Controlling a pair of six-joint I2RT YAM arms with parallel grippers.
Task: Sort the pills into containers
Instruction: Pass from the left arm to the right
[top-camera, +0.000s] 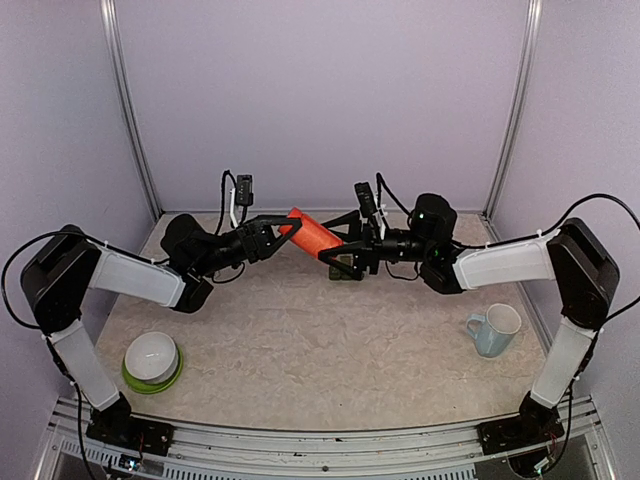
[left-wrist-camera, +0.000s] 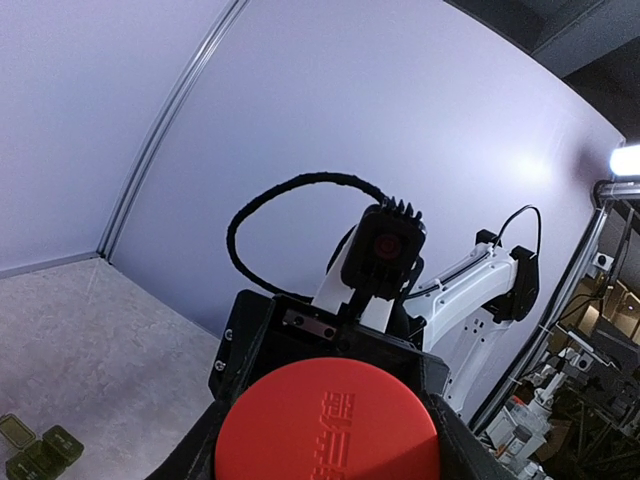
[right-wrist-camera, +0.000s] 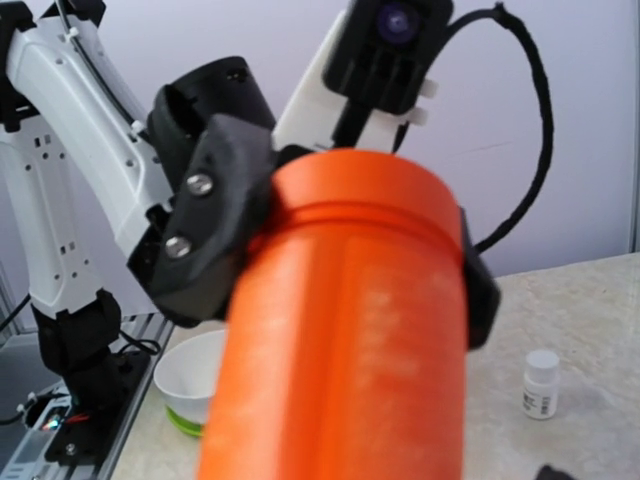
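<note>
bottle (top-camera: 318, 235): orange-red, embossed characters on its flat end | containers (left-wrist-camera: 38, 452): dark green | mug (top-camera: 494, 330): pale blue | bowl (top-camera: 151, 352): white | plate (top-camera: 150, 387): lime green | small bottle (right-wrist-camera: 541, 383): white, printed label | table (top-camera: 320, 350): beige, mottled stone pattern | walls (top-camera: 320, 100): pale lilac | arms (top-camera: 130, 275): black joints, white links

L arm (top-camera: 130, 275) & R arm (top-camera: 500, 262): white plastic links, chunky black joints, black bases. Thin black cables (left-wrist-camera: 290, 190) looping off both. Each wrist w/ a black cam (left-wrist-camera: 385, 250) on a white bracket. L gripper (top-camera: 290, 232) all black, angular fingers (right-wrist-camera: 205, 235), two silver screws on one.
</note>
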